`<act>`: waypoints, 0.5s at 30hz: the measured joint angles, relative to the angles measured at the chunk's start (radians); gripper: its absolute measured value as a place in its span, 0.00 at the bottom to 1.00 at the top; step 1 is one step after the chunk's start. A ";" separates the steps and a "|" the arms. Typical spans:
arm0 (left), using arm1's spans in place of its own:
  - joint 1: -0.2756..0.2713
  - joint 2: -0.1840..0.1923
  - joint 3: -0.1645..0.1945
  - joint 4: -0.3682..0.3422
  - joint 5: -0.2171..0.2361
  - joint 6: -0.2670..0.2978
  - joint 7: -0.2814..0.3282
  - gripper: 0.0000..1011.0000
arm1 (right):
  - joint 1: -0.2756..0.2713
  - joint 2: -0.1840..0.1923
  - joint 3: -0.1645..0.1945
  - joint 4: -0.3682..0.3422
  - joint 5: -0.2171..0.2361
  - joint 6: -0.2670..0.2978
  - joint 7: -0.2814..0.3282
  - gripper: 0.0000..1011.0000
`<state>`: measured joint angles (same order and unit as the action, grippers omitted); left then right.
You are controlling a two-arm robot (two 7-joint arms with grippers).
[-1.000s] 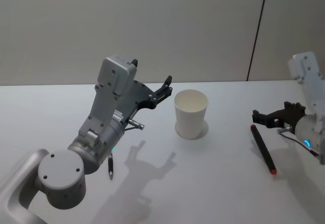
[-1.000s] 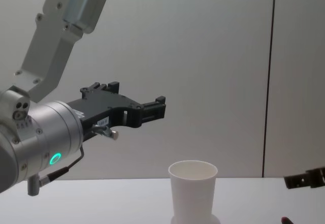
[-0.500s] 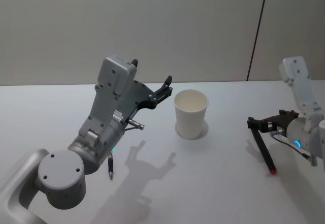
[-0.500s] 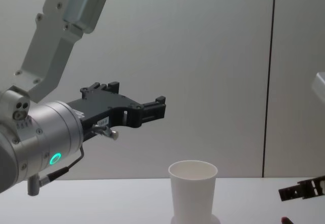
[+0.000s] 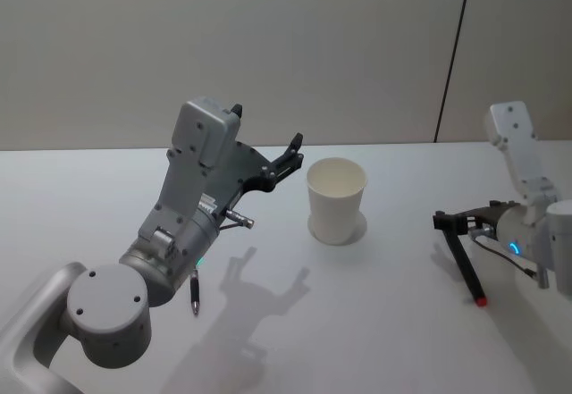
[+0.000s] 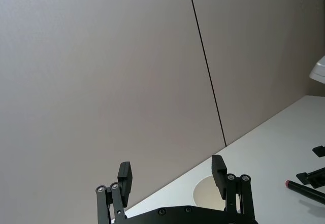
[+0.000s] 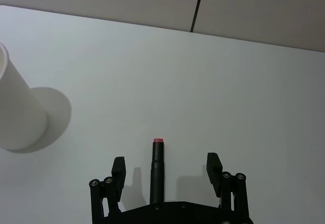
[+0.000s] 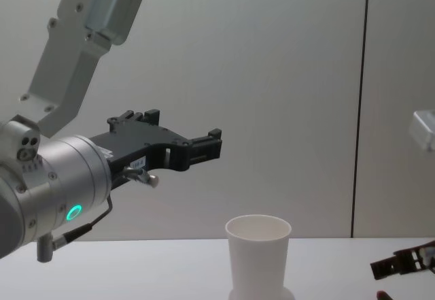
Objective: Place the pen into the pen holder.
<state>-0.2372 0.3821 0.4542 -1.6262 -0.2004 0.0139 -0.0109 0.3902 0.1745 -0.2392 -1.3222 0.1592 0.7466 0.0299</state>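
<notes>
The left arm (image 5: 192, 197) rose from the near left, its forearm leaning up and toward the far right. At its end the left gripper (image 5: 265, 135) was held high and roughly level, pointing to the far right. Its two black fingers (image 6: 124, 172) were spread wide with nothing between them. A green ring light (image 8: 73, 212) glowed on the wrist. The right arm (image 5: 518, 157) stood at the right edge, its white link slanting upward. The right gripper (image 7: 166, 162) hung low, pointing left and slightly downward, its jaws apart and empty.
</notes>
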 joint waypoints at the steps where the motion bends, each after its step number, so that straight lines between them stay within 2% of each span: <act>1: 0.000 0.000 0.000 0.000 0.000 0.000 0.000 0.99 | 0.006 -0.003 0.000 0.010 -0.002 0.003 -0.001 0.99; 15: 0.000 0.000 0.000 0.000 0.000 0.000 0.000 0.99 | 0.055 -0.033 -0.001 0.091 -0.008 0.026 -0.019 0.99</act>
<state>-0.2372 0.3821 0.4542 -1.6262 -0.2003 0.0139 -0.0109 0.4457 0.1410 -0.2399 -1.2311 0.1509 0.7729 0.0111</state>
